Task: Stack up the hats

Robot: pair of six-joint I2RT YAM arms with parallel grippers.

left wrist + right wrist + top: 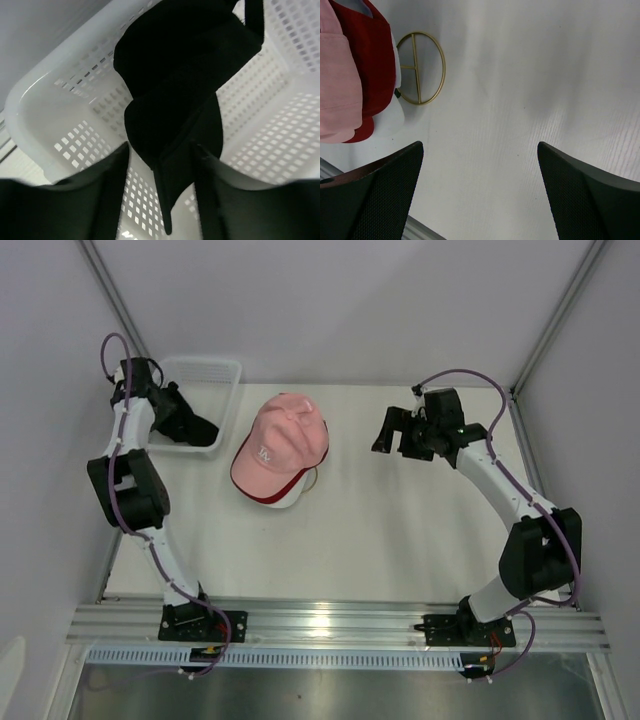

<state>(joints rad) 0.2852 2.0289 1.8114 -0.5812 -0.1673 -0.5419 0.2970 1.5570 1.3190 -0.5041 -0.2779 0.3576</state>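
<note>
Two grippers show: we see the left gripper (162,155) closing on a black cap (175,75) in the basket (45,105) at ten o'clock, the right gripper (480,147) spread at two o'clock.

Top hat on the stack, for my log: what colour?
Top hat is pink; top external view shows it best.

The left arm (130,485) is reaching far forward, the left hand (162,160) closing on a black cap (175,90); the right arm (500,475) is bending inward, the right hand (479,146) hanging with fingers (380,190) spread wide (pointing downward).
</note>
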